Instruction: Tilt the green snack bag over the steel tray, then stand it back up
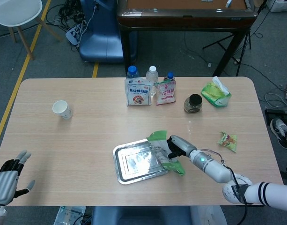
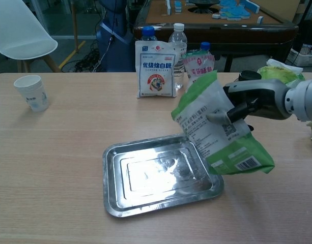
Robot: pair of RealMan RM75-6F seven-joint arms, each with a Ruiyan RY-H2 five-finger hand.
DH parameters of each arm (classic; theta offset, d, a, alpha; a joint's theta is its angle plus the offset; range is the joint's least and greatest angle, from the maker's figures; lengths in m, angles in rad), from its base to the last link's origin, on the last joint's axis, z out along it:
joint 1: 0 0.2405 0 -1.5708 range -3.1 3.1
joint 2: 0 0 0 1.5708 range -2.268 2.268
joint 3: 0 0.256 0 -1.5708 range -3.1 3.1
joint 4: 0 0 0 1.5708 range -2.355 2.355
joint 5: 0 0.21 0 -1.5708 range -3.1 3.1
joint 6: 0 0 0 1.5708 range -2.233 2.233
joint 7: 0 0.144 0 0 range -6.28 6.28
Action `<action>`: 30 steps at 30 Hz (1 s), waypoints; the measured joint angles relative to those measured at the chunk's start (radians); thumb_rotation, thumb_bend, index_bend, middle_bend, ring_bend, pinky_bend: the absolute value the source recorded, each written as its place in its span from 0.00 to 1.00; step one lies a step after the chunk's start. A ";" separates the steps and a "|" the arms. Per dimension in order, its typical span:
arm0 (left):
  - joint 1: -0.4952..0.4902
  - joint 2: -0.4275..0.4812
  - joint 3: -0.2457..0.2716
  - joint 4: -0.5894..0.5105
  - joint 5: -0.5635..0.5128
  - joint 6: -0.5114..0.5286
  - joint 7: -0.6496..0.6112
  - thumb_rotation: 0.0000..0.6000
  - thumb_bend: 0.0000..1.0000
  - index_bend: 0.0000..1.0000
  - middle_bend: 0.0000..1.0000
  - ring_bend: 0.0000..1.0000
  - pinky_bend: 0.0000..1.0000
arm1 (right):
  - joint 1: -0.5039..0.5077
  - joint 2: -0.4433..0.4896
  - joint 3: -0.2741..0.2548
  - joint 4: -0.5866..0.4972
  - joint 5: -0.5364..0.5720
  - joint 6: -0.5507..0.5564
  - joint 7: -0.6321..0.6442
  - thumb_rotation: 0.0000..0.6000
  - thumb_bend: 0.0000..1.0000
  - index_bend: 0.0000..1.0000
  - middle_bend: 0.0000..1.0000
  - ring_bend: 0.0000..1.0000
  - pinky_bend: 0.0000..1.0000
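Chest view, left to right. Paper cup (image 2: 32,92) stands at the far left of the table (image 2: 59,152), well apart from the work. Left robot hand (image 1: 6,178) shows only in the head view, at the table's near left corner, fingers spread, holding nothing, idle.

Steel tray (image 2: 161,175) lies flat at centre; its floor looks bare and shiny, no contents that I can make out. Behind it, along the far edge: a white pouch (image 2: 156,68), three bottles and a red-and-white pouch (image 2: 199,71), none in the way.

Green snack bag (image 2: 219,129) is off the table, held over the tray's right rim. It leans with its top edge up and toward the left, barcode end low and to the right. Right robot hand (image 2: 247,101) grasps it from the right side, thumb pressed into the upper half of the bag; fingers hidden by the film.

Judgement: the bag is partway between tilted and upright, so the step in hand reads as the stand-up.

Notes for doing it well:
- rotate about the wrist until the bottom gusset faces straight down before lowering;
- set it on bare table just right of the tray, not on the rim, or it will rock;
- bag is soft, so keep the grip until the base spreads flat;
- release slowly and watch for toppling toward the jar (image 2: 243,86) behind.
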 measured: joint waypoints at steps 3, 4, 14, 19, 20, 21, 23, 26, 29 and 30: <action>-0.001 -0.004 0.001 0.002 0.001 -0.002 -0.003 1.00 0.25 0.10 0.06 0.19 0.10 | -0.053 -0.043 -0.010 0.054 -0.118 0.112 -0.003 1.00 0.65 0.87 0.77 0.76 0.83; -0.001 -0.005 0.001 0.003 0.001 -0.003 -0.004 1.00 0.25 0.10 0.06 0.19 0.10 | -0.071 -0.063 -0.015 0.084 -0.162 0.156 -0.003 1.00 0.65 0.87 0.77 0.76 0.82; -0.002 -0.010 0.003 0.006 -0.002 -0.009 -0.008 1.00 0.25 0.10 0.05 0.19 0.10 | -0.161 -0.262 -0.057 0.417 -0.365 0.433 0.009 1.00 0.61 0.87 0.77 0.75 0.82; -0.003 -0.014 0.003 0.009 -0.005 -0.014 -0.012 1.00 0.25 0.10 0.05 0.19 0.10 | -0.176 -0.349 -0.066 0.576 -0.408 0.495 0.032 1.00 0.61 0.87 0.77 0.75 0.81; -0.004 -0.016 0.003 0.011 -0.006 -0.016 -0.013 1.00 0.25 0.10 0.05 0.19 0.10 | -0.178 -0.364 -0.067 0.603 -0.415 0.507 0.036 1.00 0.61 0.87 0.77 0.75 0.81; -0.005 -0.018 0.004 0.012 -0.006 -0.018 -0.013 1.00 0.25 0.10 0.05 0.19 0.10 | -0.178 -0.379 -0.068 0.630 -0.421 0.518 0.041 1.00 0.61 0.87 0.77 0.75 0.81; -0.006 -0.021 0.004 0.013 -0.006 -0.022 -0.015 1.00 0.25 0.10 0.05 0.19 0.10 | -0.180 -0.416 -0.069 0.695 -0.433 0.545 0.057 1.00 0.61 0.87 0.77 0.75 0.81; -0.007 -0.021 0.004 0.013 -0.007 -0.022 -0.015 1.00 0.25 0.10 0.05 0.19 0.10 | -0.180 -0.466 -0.065 0.779 -0.443 0.581 0.091 1.00 0.61 0.87 0.77 0.75 0.81; -0.006 -0.020 0.004 0.012 -0.010 -0.022 -0.016 1.00 0.25 0.10 0.05 0.19 0.10 | -0.179 -0.505 -0.058 0.848 -0.447 0.616 0.130 1.00 0.60 0.87 0.77 0.75 0.81; -0.007 -0.020 0.004 0.012 -0.011 -0.023 -0.016 1.00 0.25 0.10 0.05 0.19 0.10 | -0.179 -0.515 -0.056 0.864 -0.448 0.623 0.142 1.00 0.60 0.87 0.77 0.75 0.81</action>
